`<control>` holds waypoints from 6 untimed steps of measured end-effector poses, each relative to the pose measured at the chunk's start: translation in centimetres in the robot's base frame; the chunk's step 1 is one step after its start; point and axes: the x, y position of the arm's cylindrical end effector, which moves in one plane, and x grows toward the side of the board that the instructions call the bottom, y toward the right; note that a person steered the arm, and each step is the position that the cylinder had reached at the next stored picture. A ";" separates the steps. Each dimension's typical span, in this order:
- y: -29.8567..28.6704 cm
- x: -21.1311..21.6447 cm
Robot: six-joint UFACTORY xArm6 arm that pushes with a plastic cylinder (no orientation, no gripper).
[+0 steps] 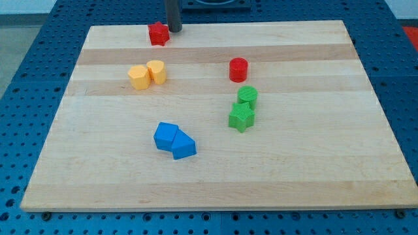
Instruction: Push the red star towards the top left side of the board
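Red star (158,34) sits near the board's (215,183) top edge, left of centre, and my tip (174,29) stands just beside its right side; I cannot tell whether they touch. It is a bare rod, holding nothing. Below lie two touching yellow blocks (147,74), a red cylinder (238,69), two green blocks (243,108) and two blue blocks (174,140).

wooden board (313,176), coloured blocks scattered on top
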 end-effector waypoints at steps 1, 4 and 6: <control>6.7 0.6; -5.2 2.8; -11.7 2.7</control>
